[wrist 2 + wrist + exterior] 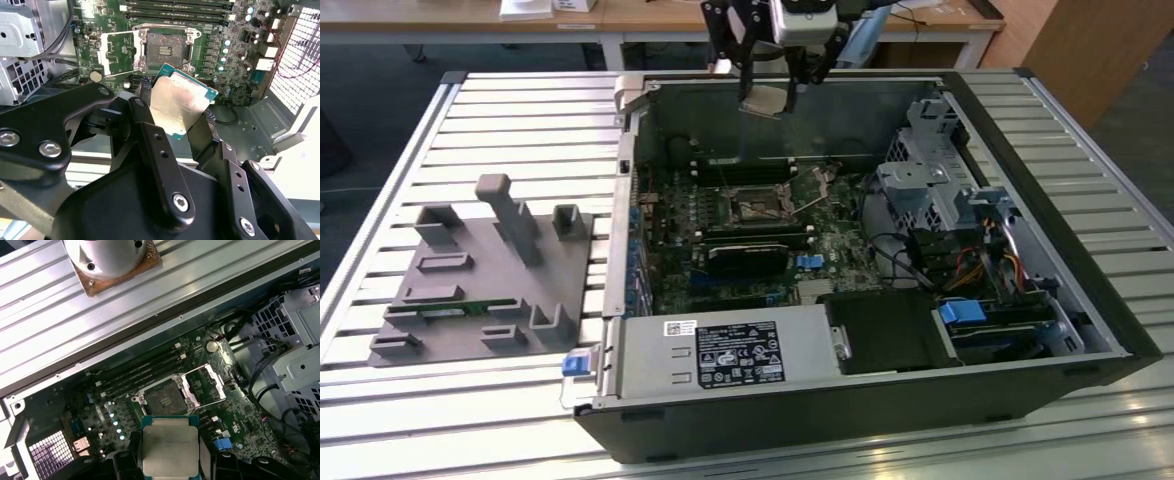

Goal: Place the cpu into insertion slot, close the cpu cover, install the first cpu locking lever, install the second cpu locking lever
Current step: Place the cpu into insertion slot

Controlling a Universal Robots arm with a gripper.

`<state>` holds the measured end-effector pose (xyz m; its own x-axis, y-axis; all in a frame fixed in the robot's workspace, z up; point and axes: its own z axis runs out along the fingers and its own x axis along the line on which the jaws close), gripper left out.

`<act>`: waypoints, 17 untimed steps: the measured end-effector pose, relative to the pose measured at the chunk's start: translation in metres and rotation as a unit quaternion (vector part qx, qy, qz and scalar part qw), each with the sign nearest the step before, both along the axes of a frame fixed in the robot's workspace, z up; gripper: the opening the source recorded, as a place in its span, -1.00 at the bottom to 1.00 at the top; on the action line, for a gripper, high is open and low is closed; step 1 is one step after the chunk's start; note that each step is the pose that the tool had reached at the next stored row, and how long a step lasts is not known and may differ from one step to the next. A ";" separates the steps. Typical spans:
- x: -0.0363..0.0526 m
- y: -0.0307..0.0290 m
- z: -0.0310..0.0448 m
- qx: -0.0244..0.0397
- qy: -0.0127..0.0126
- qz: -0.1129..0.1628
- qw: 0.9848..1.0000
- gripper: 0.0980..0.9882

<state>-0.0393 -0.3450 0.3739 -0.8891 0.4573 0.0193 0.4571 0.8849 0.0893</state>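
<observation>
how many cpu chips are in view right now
1. The cpu is clamped between the fingers above the motherboard; the insertion slot sits empty with its cpu cover swung open. None seems hidden.

An open computer case (854,410) is laid on a slatted metal table (520,120); a grey moulded fixture (454,320) is set beside it, toward the exterior view's left; in the first wrist view a round metal base (107,257) is seen mounted on the slats.
</observation>
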 end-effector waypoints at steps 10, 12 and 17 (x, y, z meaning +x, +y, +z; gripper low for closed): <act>0.0000 0.0001 0.0000 0.000 0.000 -0.015 1.000 0.00; 0.0000 0.0001 0.0000 0.000 0.000 -0.018 1.000 0.00; 0.0000 0.0001 0.0000 0.000 0.000 -0.026 1.000 0.00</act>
<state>-0.0394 -0.3449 0.3739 -0.8644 0.5025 0.0193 0.5021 0.8602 0.0892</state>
